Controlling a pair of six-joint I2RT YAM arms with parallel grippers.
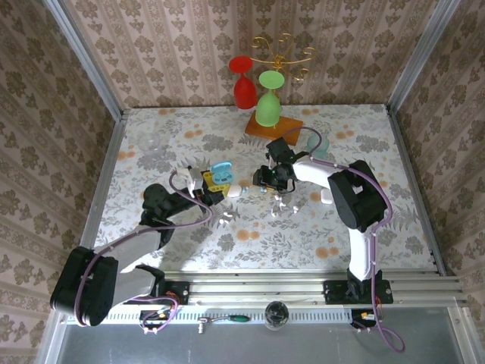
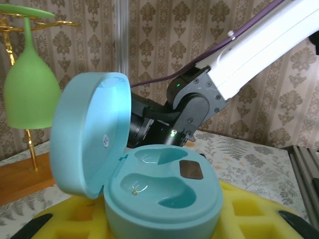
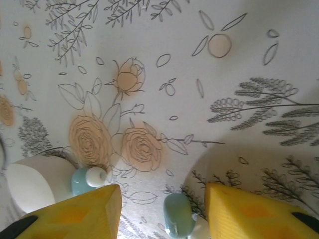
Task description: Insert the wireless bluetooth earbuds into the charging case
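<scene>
On floral table (image 3: pixel 199 74), two blue earbuds (image 3: pixel 178 219) below partly open right pincer (image 3: pixel 162 199), left pincer (image 1: pixel 214 187) clamping one open blue case (image 2: pixel 164 194)

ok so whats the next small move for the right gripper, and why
Probably lower the right gripper a little and close on the light blue earbud. The earbud lies between the gripper's open fingers, just below them. The left gripper holds the charging case open with nothing in it, so it looks ready to take an earbud.
</scene>
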